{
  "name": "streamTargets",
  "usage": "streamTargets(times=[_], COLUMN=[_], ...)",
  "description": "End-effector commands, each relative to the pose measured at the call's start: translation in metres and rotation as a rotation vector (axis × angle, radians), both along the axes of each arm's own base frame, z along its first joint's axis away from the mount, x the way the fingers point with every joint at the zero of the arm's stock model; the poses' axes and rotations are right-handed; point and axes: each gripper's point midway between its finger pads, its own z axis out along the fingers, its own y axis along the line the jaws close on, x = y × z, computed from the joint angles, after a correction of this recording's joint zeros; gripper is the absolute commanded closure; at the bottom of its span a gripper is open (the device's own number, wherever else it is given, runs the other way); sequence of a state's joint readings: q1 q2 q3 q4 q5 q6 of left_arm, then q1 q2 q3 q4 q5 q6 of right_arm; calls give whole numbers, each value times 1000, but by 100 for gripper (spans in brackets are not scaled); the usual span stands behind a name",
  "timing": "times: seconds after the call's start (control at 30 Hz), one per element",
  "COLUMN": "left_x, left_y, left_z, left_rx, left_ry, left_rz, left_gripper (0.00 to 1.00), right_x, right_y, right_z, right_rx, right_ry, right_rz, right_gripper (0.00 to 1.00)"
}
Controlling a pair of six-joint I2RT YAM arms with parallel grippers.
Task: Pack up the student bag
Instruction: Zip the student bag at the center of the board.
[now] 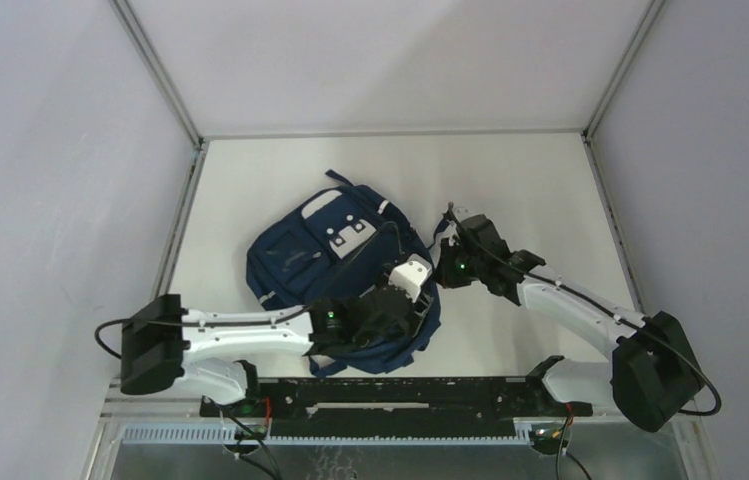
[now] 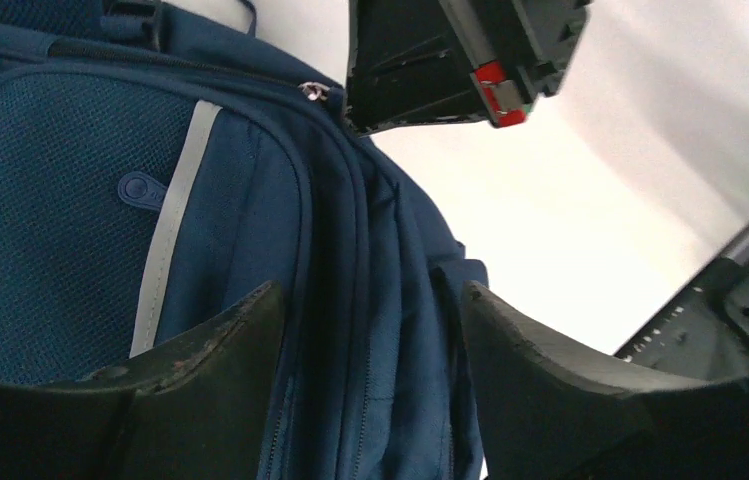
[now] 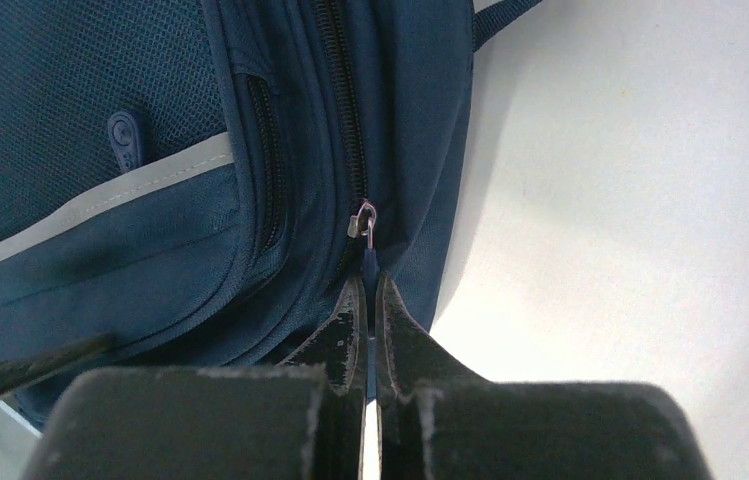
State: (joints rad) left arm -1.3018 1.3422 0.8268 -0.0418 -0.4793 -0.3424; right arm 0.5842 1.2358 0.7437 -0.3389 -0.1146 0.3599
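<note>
The right pincer (image 3: 370, 292) pinches the zipper pull (image 3: 369, 238) of the student bag (image 1: 315, 255), mid table (image 1: 520, 180). The left pincer (image 2: 370, 300) gapes open astride the bag's side.

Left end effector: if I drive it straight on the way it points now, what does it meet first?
The student bag: its navy side folds lie between the left end effector's open fingers, so fabric comes first. The right end effector sits beyond, pinching the zipper pull; depth there is unclear.
</note>
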Motion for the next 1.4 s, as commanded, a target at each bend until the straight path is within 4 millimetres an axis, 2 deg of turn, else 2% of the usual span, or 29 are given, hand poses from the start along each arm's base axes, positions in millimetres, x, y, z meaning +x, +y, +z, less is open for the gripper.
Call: streamTargets(times=[0.0, 0.13, 0.3, 0.5, 0.67, 0.73, 0.8, 0.83, 0.97, 1.0, 1.23, 1.37], left_x=[20, 29, 49, 58, 63, 61, 59, 57, 37, 30, -10, -35], left_y=[-11, -12, 1, 4, -3, -7, -11, -12, -17, -17, 11, 14], left_z=[16, -1, -2, -5, -12, -14, -15, -14, -7, 2, 8, 11], left_rx=[-23, 89, 193, 176, 182, 170, 159, 156, 87, 41, -81, -167], left_ry=[-24, -20, -90, -87, -89, -81, -62, -54, -6, 0, 43, 74], left_rz=[107, 165, 305, 324, 306, 289, 265, 246, 117, 78, -90, -208], left_gripper=[29, 34, 42, 59, 62, 74, 95, 99, 100, 100, 100, 100], right_x=[10, 8, 6, 6, 8, 9, 9, 9, 10, 10, 11, 14], right_y=[-4, -3, -2, -8, -8, -9, -9, -9, -10, -10, -7, 0], right_z=[21, 24, 29, 27, 28, 26, 26, 26, 28, 28, 29, 30], right_rx=[27, 67, 84, 78, 92, 90, 94, 96, 99, 98, 95, 104], right_ry=[-75, -60, -65, -58, -57, -55, -52, -50, -57, -60, -75, -91], right_rz=[-16, -16, -6, -24, -26, -29, -19, -15, -19, -19, 0, 9], right_gripper=[100, 100, 100, 100, 100, 100, 100, 100, 100, 100, 100, 100])
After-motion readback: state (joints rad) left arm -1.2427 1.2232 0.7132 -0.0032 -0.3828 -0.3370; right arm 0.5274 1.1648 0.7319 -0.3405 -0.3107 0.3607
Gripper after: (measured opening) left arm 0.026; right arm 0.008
